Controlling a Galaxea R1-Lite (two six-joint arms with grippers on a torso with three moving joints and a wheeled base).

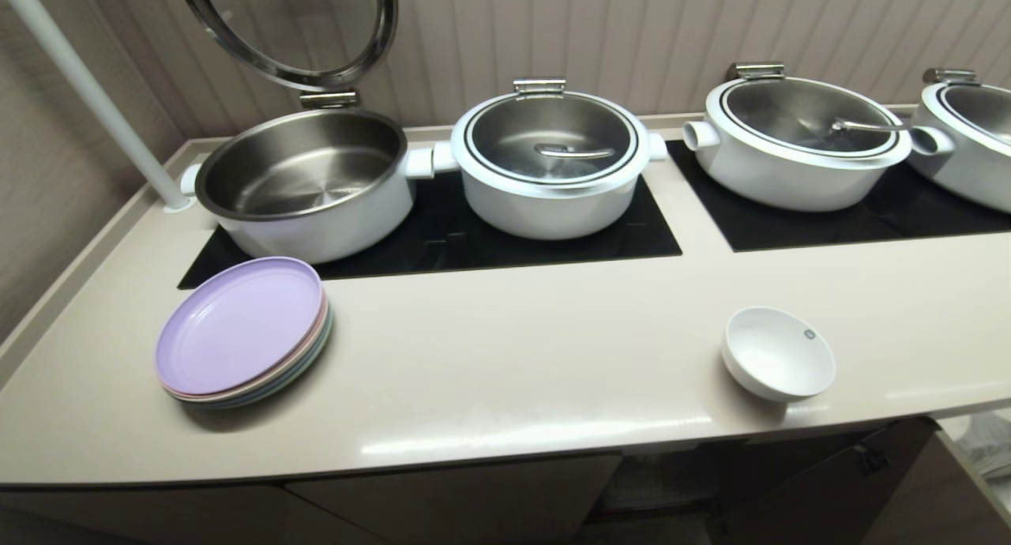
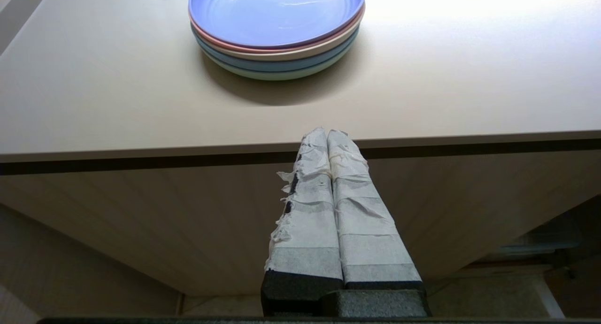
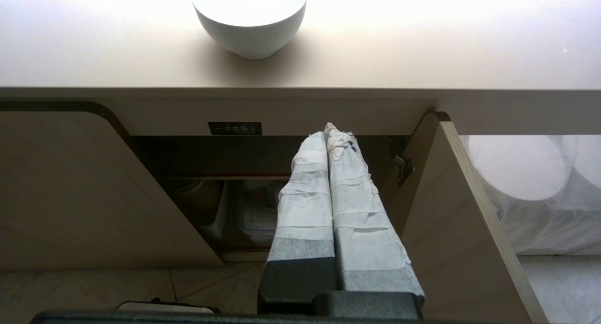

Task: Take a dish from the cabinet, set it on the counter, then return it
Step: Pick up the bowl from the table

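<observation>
The dish [image 1: 779, 352], a small white bowl with a tiny blue-grey logo near its rim, stands on the beige counter [image 1: 505, 371] at the front right; it also shows in the right wrist view as the dish [image 3: 250, 19]. Below it the cabinet [image 3: 225, 192] stands open, with a black label [image 3: 234, 128] above the opening. My right gripper [image 3: 330, 130] hangs in front of the open cabinet, below the counter edge, shut and empty. My left gripper [image 2: 327, 133] is parked before the closed cabinet front, shut and empty. Neither arm shows in the head view.
A stack of pastel plates [image 1: 243, 332] with a lilac top lies at the counter's front left. Several white pots [image 1: 553, 162] sit on black cooktop panels [image 1: 442, 237] behind. The open cabinet door [image 3: 465, 220] juts out beside my right gripper. Containers [image 3: 256, 211] rest inside the cabinet.
</observation>
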